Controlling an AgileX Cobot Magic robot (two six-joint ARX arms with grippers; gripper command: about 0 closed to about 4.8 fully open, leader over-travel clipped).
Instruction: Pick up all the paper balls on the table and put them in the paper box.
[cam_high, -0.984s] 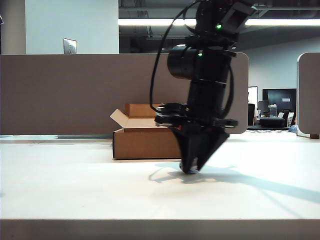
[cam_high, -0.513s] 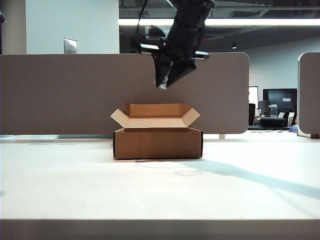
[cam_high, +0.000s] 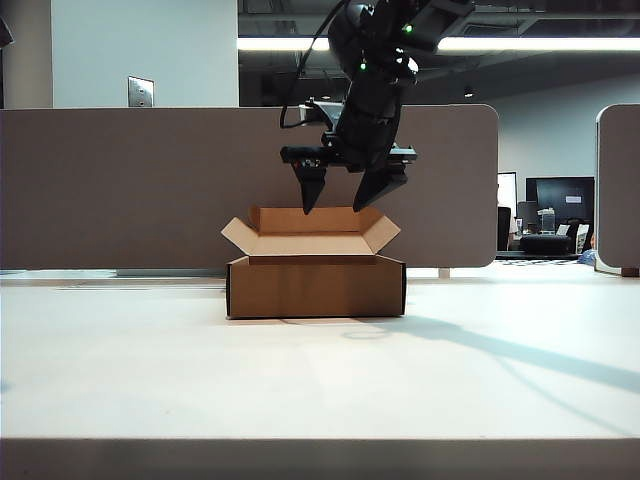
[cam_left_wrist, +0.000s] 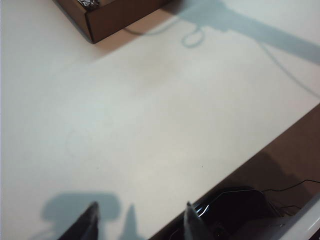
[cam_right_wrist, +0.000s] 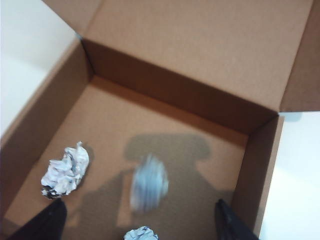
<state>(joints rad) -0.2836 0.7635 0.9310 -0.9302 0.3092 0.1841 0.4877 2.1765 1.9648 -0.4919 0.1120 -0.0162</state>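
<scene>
The off-white table (cam_high: 130, 370) carries the open paper box (cam_high: 315, 286)

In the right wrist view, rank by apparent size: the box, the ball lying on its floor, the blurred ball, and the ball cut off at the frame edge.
1. Paper box.
2. Blurred ball and resting ball: alike; blur makes ranking unsure.
3. Edge ball: only partly in frame, true size unknown.

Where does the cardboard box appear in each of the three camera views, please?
Exterior view: the cardboard box sits mid-table, below the right pincer, open.
Left wrist view: only one box corner shows at the picture's edge.
Right wrist view: the box interior fills the picture, paper balls inside.
Shared landmark: the white table.
</scene>
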